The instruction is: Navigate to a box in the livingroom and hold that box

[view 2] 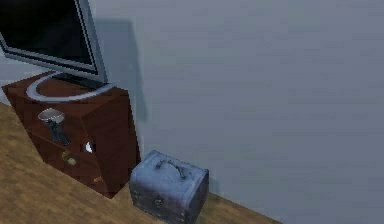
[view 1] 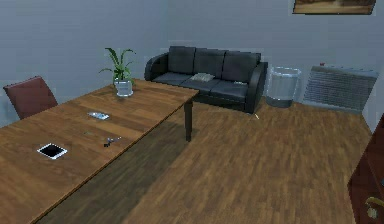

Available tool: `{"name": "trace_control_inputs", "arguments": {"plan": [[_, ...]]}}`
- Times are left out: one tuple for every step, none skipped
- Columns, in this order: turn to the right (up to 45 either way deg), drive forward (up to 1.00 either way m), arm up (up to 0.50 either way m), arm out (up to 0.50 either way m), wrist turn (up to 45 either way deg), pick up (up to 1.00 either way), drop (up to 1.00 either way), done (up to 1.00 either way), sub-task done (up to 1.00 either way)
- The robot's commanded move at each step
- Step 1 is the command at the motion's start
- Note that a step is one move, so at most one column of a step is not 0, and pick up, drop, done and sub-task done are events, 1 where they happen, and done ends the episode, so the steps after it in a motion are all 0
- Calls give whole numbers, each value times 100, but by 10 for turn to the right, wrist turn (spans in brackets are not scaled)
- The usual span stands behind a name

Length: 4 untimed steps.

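A grey-blue box [view 2: 168, 188] with a handle on its lid stands on the wooden floor against the pale wall, in the lower middle of the arm side view. It sits just right of a dark red-brown cabinet [view 2: 80, 130]. A flat pale thing [view 1: 203, 77] lies on the seat of the dark sofa [view 1: 208, 75] at the far wall in the forward view.
A television [view 2: 55, 40] stands on the cabinet. A long wooden table [view 1: 90, 130] takes up the forward view's left, with a potted plant [view 1: 122, 70] and small flat items on it and a red chair [view 1: 32, 95] behind. A bin [view 1: 284, 87] and a radiator [view 1: 340, 88] stand right of the sofa.
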Motion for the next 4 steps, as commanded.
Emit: {"name": "trace_control_inputs", "arguments": {"plan": [[0,0,0,42,0,0,0,0,0],[0,0,0,0,450,0,0,0,0],[0,0,0,0,450,0,0,0,0],[0,0,0,0,450,0,0,0,0]]}}
